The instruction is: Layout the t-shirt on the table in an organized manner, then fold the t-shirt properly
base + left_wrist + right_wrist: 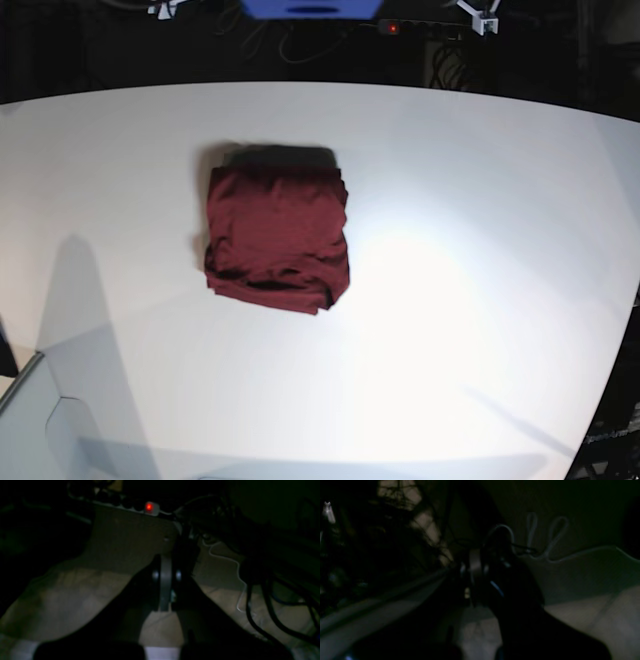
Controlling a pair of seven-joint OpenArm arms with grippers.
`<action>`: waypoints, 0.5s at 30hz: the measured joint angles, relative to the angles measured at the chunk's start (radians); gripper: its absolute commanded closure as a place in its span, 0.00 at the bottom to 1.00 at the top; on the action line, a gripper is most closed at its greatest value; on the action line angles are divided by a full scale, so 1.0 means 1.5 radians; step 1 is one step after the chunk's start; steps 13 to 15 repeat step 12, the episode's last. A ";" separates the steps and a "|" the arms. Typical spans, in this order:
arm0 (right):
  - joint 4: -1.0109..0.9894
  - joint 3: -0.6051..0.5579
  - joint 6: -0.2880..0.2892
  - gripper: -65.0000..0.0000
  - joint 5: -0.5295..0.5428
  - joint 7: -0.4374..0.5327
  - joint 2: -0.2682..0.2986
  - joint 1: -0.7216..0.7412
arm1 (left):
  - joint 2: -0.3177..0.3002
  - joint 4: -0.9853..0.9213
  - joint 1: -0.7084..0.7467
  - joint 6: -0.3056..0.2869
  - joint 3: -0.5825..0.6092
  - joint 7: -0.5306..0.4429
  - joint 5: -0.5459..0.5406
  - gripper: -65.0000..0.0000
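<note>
On table (480, 330), folded t-shirt (277, 238) lies, jaws elsewhere.

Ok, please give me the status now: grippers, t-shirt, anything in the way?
Left gripper shut, empty. Right gripper shut, empty. T-shirt folded into a compact block on the table. Nothing on it or beside it.

wrist views: dark, blurred | table (480, 300): edges cut off by frame

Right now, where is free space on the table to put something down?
The table is bare right of the folded t-shirt, across to its curved right edge, and in front of it. A narrower strip lies left of it. Cables crowd only beyond the far edge.
</note>
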 measured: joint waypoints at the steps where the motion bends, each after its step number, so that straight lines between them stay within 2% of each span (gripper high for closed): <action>1: -0.024 -0.027 -0.040 1.00 -0.002 0.023 0.001 0.006 | -0.003 -0.017 -0.010 0.017 0.018 0.001 -0.002 1.00; 3: -0.062 -0.076 -0.133 1.00 -0.003 0.055 0.000 0.018 | -0.006 -0.048 -0.038 0.058 0.059 -0.005 -0.003 1.00; 6: -0.101 -0.135 -0.307 1.00 -0.005 0.074 0.005 0.040 | -0.001 -0.072 -0.068 0.168 0.112 -0.015 -0.011 1.00; 8: -0.112 -0.181 -0.403 1.00 -0.005 0.083 0.016 0.048 | 0.007 -0.073 -0.071 0.222 0.133 -0.016 -0.009 1.00; 9: -0.112 -0.202 -0.439 1.00 -0.003 0.085 0.021 0.050 | 0.011 -0.075 -0.070 0.239 0.141 -0.015 -0.009 1.00; 11: -0.112 -0.228 -0.459 1.00 -0.003 0.085 0.031 0.050 | 0.017 -0.083 -0.073 0.260 0.142 -0.010 -0.007 1.00; 15: -0.112 -0.232 -0.462 1.00 -0.003 0.085 0.032 0.050 | 0.017 -0.086 -0.077 0.264 0.142 -0.008 -0.008 1.00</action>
